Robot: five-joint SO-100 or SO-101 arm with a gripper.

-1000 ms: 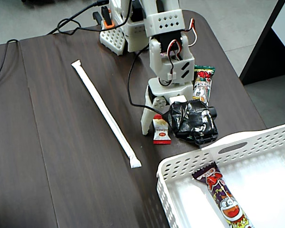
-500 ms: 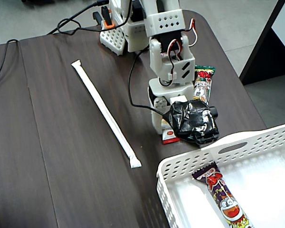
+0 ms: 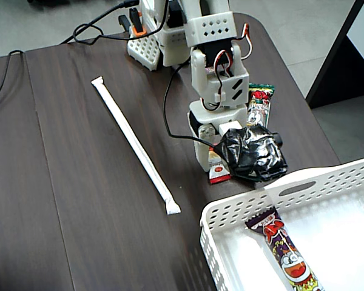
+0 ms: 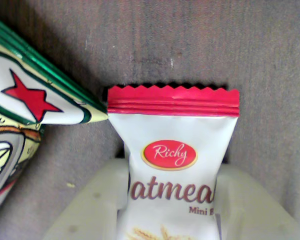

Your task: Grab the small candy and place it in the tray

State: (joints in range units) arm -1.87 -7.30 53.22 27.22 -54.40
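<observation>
The small candy [image 4: 172, 130], cream with red ends and a red oval logo, lies on the dark table. In the wrist view its lower part sits between my two white fingers [image 4: 97, 200], which press its sides. In the fixed view only its red end [image 3: 219, 176] shows under my gripper [image 3: 217, 165], which is lowered to the table just behind the tray's back-left corner. My gripper [image 4: 172, 170] is shut on the candy. The tray [image 3: 242, 209], a white perforated basket, stands at the bottom right.
A long green-ended cartoon snack bar [image 3: 260, 102] lies right behind the gripper, and its end shows at the left of the wrist view [image 4: 25, 110]. A purple cartoon bar [image 3: 285, 248] lies in the tray. A long white paper stick [image 3: 133, 142] lies to the left.
</observation>
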